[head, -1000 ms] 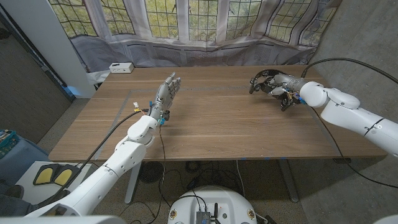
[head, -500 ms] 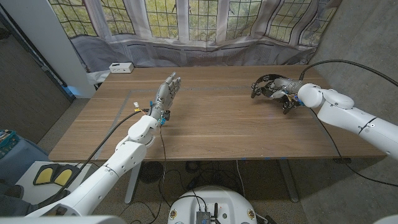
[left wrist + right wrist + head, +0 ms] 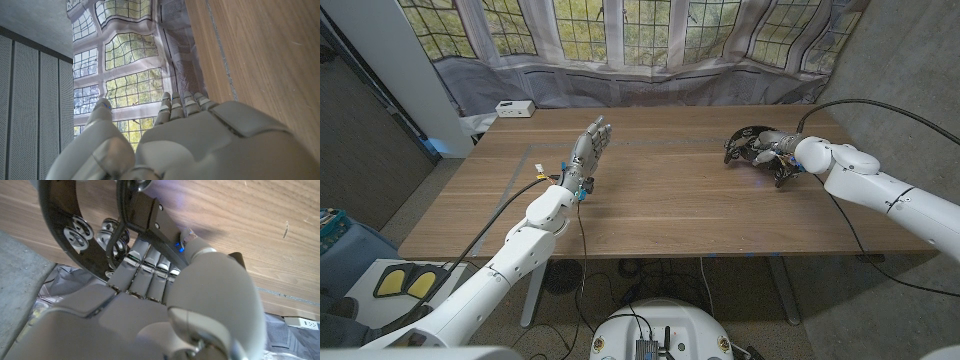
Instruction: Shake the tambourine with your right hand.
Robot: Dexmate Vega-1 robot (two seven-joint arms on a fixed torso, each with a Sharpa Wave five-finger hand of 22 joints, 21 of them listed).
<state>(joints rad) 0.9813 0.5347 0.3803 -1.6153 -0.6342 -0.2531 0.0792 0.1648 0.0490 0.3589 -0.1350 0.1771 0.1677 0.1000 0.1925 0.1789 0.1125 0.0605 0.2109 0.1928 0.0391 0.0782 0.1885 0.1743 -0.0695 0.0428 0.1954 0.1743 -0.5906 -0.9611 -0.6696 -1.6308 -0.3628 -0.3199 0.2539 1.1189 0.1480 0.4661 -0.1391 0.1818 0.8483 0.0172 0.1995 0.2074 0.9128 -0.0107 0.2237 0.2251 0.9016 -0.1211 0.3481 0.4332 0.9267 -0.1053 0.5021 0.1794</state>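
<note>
Tambourine (image 3: 748, 140) — black curved frame, metal jingles — gripped by right robot hand (image 3: 772, 150); left robot hand (image 3: 589, 146) spread.

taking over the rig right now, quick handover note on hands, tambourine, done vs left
Right hand: grips the black tambourine by its straight handle bar, at the far right of the wooden table. The right wrist view shows its fingers wrapped over the bar, jingles just beyond them.
Left hand: holds nothing, fingers straight and pointing level toward the far edge, raised at the table's left-centre.
Done: the tambourine is grasped.
Left: set it down on the table and let go. Whether it is clear of the table I cannot tell.
Also there: a small white box at the far left corner.
</note>
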